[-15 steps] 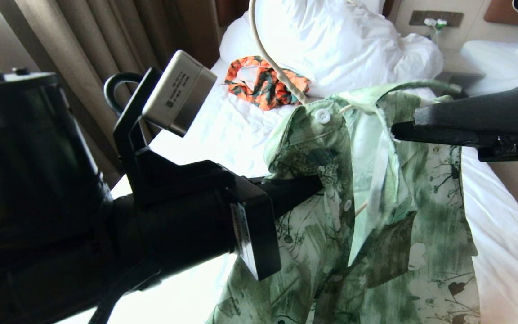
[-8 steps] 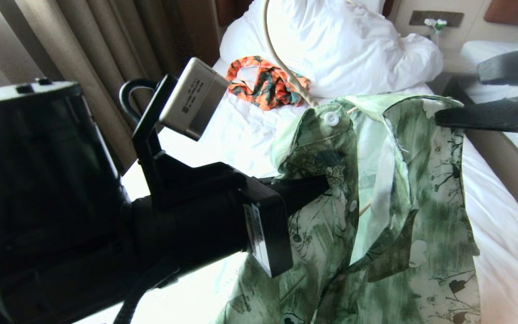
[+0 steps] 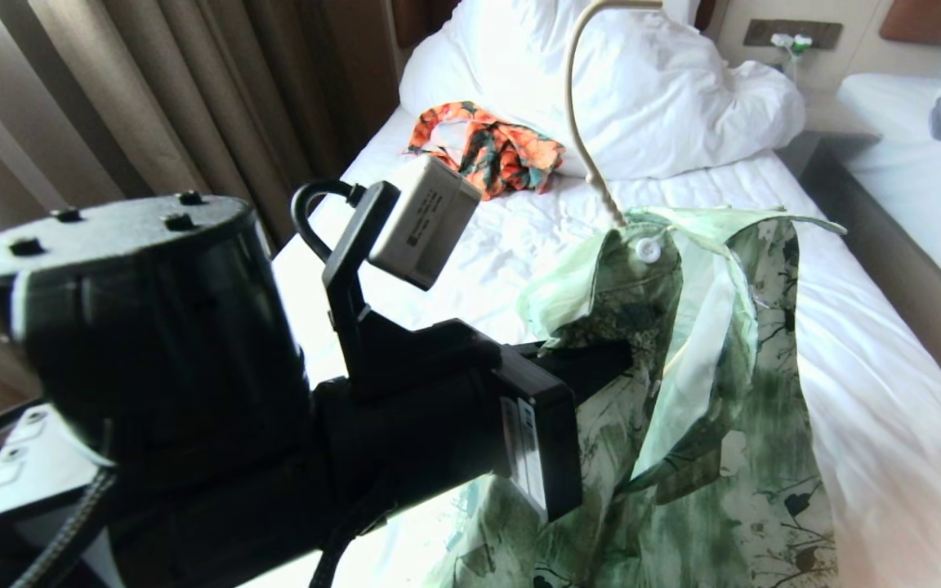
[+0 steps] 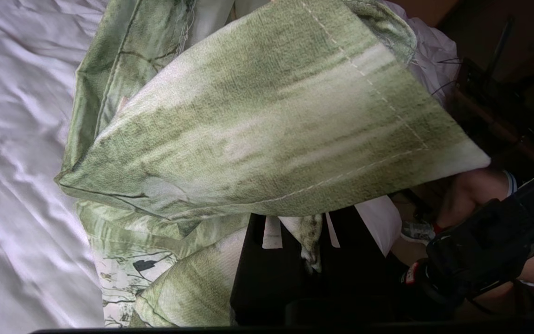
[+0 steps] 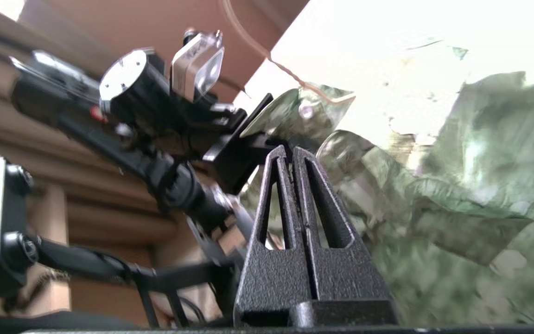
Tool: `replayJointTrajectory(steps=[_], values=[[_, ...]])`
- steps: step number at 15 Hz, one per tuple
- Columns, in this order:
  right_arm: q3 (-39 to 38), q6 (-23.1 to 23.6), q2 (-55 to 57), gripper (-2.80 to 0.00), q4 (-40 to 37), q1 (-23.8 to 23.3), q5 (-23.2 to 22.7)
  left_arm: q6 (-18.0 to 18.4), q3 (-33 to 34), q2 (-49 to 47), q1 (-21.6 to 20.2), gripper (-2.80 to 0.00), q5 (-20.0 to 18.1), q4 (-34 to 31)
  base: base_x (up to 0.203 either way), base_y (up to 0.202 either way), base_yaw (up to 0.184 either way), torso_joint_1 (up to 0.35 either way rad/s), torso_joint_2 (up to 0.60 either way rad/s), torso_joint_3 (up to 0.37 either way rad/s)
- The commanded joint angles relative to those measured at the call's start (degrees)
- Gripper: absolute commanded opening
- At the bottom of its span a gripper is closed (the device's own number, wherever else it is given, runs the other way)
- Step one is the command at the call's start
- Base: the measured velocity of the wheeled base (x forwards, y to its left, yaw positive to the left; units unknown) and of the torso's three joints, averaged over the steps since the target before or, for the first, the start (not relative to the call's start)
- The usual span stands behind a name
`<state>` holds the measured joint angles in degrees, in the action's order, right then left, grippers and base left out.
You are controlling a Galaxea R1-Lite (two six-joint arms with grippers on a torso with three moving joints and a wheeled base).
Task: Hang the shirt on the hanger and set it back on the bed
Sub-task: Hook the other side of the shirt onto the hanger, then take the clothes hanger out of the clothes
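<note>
1. One shirt, one hanger, two grippers.
2. Left gripper, near left, is clamped on the shirt front; the shirt hangs over the bed, long axis vertical, collar up.
3. Right gripper has released the collar and withdrawn, fingers together, empty.
4. The hook, tilted before, stands upright.

Thin woven cloth shirt with visible stitching (matt, softly creased); smooth cream-coated wire hanger; wrinkled white cotton-like bed sheet; rough-textured black right gripper.
</note>
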<state>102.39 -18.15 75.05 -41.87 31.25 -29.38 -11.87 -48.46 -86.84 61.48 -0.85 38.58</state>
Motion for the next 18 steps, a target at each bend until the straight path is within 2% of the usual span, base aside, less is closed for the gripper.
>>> replayJointTrajectory(steps=[1,4,5,6,9,13,18], values=[[4.9,1.6,4.8,-2.8,-5.8,3.1,2.3,-0.1,0.1,-1.2,0.3,-2.8,0.0,0.4,0.0,0.0,0.0,0.0,0.0,0.0],[7.2,6.9,10.3,-2.8,-8.9,13.2,19.8,-0.2,0.4,-1.1,0.3,-2.8,-0.1,0.4,0.0,0.0,0.0,0.0,0.0,0.0],[7.7,9.8,10.9,0.0,-9.0,14.2,21.7,-0.2,0.4,-1.1,0.3,-2.8,-0.2,0.4,0.0,0.0,0.0,0.0,0.0,0.0],[8.0,12.2,10.9,0.0,-9.0,14.3,22.2,-0.2,0.4,-1.0,0.4,-2.8,-0.2,0.4,0.0,0.0,0.0,0.0,0.0,0.0],[9.0,14.1,11.1,0.0,-8.6,14.8,23.8,-0.1,0.4,-0.6,0.5,-2.8,-0.9,0.4,0.0,0.0,0.0,0.0,0.0,0.0],[8.7,19.2,12.8,0.0,-4.8,17.2,25.7,0.0,0.2,-0.4,1.5,-2.8,-0.8,0.4,0.0,0.0,0.0,0.0,0.0,0.0],[8.7,20.1,18.4,0.0,3.1,18.8,25.6,1.5,-0.5,-0.3,1.4,-2.8,-0.8,0.1,0.0,0.0,0.0,0.0,0.0,0.0]])
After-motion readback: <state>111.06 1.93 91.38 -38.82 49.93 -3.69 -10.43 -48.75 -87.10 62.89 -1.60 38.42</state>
